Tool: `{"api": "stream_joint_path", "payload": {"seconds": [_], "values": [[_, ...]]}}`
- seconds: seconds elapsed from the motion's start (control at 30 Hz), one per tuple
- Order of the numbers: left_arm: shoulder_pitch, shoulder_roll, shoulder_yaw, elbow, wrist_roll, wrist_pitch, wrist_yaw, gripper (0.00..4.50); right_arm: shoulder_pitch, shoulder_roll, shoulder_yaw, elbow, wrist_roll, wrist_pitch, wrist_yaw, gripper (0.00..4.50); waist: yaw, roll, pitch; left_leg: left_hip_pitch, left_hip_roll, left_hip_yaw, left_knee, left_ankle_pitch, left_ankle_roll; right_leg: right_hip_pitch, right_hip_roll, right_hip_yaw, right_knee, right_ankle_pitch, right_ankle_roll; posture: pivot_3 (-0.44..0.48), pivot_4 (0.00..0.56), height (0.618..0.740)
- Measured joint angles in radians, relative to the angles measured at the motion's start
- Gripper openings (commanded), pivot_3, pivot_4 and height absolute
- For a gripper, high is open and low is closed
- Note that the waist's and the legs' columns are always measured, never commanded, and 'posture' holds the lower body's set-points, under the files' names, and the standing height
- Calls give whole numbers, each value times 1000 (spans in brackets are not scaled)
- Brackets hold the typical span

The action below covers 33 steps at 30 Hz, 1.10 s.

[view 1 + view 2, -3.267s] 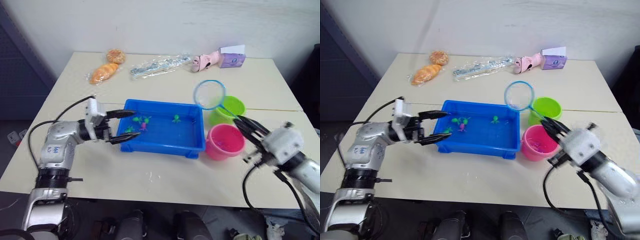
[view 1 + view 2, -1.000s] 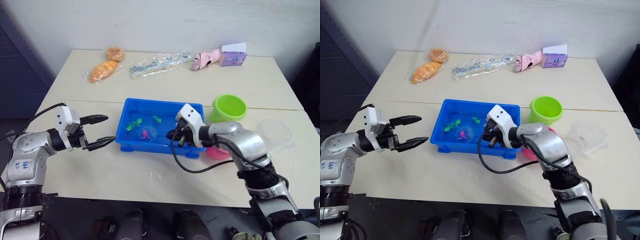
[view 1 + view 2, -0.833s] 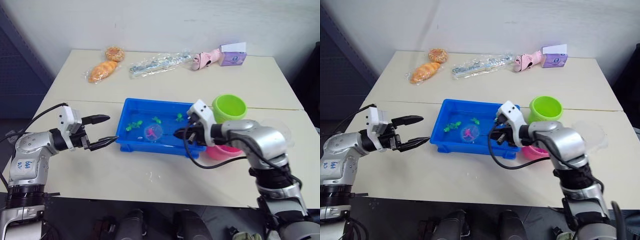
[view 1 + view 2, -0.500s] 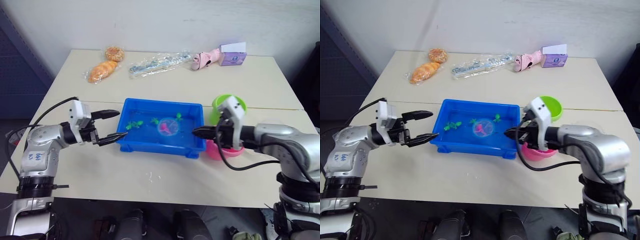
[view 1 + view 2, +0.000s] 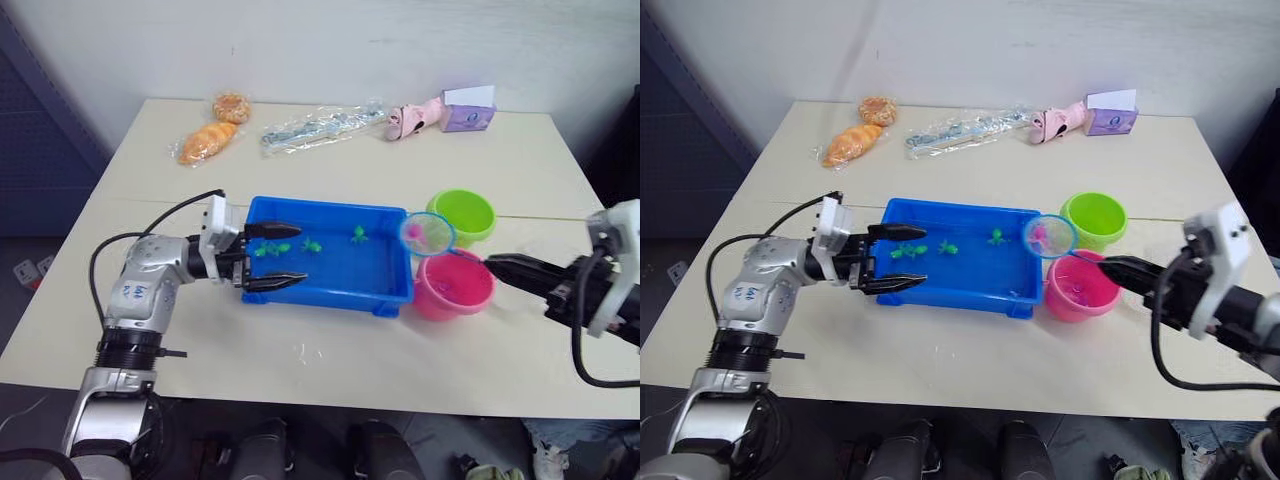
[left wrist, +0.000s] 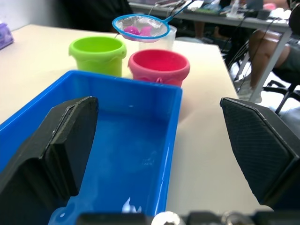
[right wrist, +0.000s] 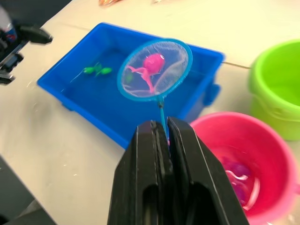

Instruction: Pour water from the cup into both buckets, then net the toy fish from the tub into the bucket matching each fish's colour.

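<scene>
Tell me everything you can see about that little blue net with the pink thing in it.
The net is a small round hoop with a light blue rim, fine pale mesh and a thin light blue handle. The right gripper holds the handle, jaws shut on it. A pink toy fish lies in the mesh. The hoop hangs in the air near the blue tub's end, beside the pink bucket and green bucket.

Cream table [image 5: 330,175], tub [image 5: 340,280], buckets [image 5: 455,285]

Camera layout: head stereo pair plus two wrist cameras.
We look down and forward from the head over the whole table [image 5: 330,370]; each wrist view sits close, looking along its fingers, and all share the tub [image 5: 385,293] and buckets [image 6: 159,67].
</scene>
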Motion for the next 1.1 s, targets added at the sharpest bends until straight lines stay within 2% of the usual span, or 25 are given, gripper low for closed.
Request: {"api": "stream_joint_path", "payload": {"seconds": [0.17, 0.33, 0.4, 0.77, 0.9, 1.1], "values": [[-24, -26, -14, 36, 3, -17, -17, 4470, 183, -26, -58, -41, -21, -84, -11, 0, 5, 0, 0, 1, 0, 1, 0, 0, 0, 1, 0, 1, -2, 0, 0, 0, 150, 740], [-41, -44, -23, 68, 8, -28, -41, 4470, 435, 29, -5, -51, -215, -450, -44, 0, 20, 0, 0, 1, 0, 1, 0, 0, 0, 2, 1, 1, -5, 0, 1, 0, 150, 740], [-44, -45, -23, 82, 13, -34, -42, 4470, 489, 29, 34, -46, -279, -570, -46, 0, 20, 0, 0, 1, 0, 1, 0, 0, 0, 3, 1, 1, -5, 0, 1, 0, 150, 740], [-49, -54, -22, 122, 23, -53, -53, 4470, 691, 26, 170, 87, -635, -1273, -2, 0, 19, 0, 0, 4, 0, 0, 1, 1, -1, 7, 3, 0, -8, 1, 2, 0, 150, 740], [-49, -54, -22, 122, 24, -61, -53, 4470, 717, 15, 204, 170, -832, -1574, -46, 0, 17, 0, 0, 5, 0, 0, 1, 1, -1, 8, 3, 0, -8, 0, 2, 0, 150, 740], [-48, -55, -22, 122, 24, -65, -50, 4470, 744, 13, 233, 311, -1062, -1912, -160, 0, 19, 0, 0, 5, 0, -1, 1, 1, -2, 8, 3, 0, -8, 0, 2, 0, 150, 740]]}}
